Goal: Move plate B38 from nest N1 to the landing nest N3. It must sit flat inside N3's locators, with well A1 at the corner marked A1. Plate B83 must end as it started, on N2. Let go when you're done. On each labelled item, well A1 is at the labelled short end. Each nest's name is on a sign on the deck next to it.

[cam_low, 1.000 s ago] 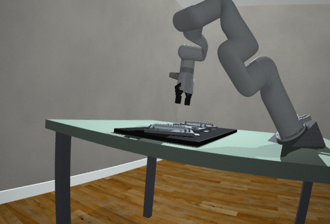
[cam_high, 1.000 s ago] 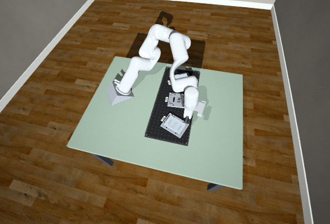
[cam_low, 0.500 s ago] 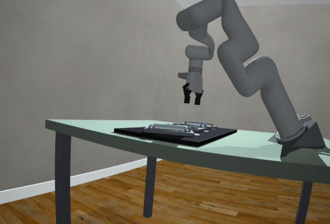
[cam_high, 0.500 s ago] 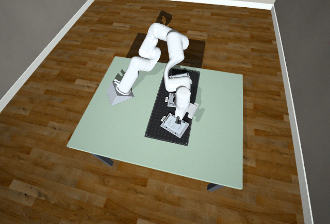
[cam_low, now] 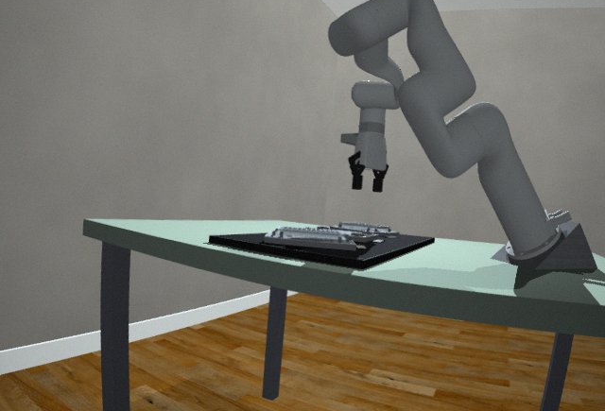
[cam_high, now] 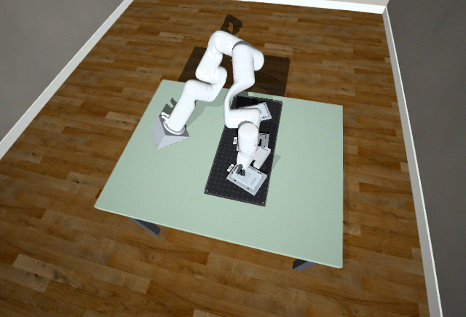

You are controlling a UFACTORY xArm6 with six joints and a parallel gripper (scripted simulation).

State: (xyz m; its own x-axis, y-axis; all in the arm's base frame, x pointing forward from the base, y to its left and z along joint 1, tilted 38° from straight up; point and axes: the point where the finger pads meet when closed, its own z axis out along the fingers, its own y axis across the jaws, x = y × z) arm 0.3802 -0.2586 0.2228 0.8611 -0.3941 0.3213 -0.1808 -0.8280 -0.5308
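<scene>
A black deck (cam_high: pixel 245 151) lies on the green table and carries three nests in a row. A white well plate (cam_high: pixel 247 180) sits on the nearest nest, turned slightly askew. Another white plate (cam_high: pixel 263 110) sits on the far nest, partly hidden by my arm. The middle nest (cam_high: pixel 263 141) shows bare locators and no plate. The labels and signs are too small to read, so I cannot tell which plate is B38. My gripper (cam_high: pixel 239 171) is open and empty. In the side view my gripper (cam_low: pixel 367 182) hangs well above the near plate (cam_low: pixel 312 236).
My arm's base (cam_high: pixel 170 132) stands on the table left of the deck. The arm's forearm crosses over the far and middle nests. Small sign tabs (cam_high: pixel 234 140) sit along the deck's left side. The far plate also shows in the side view (cam_low: pixel 364 227).
</scene>
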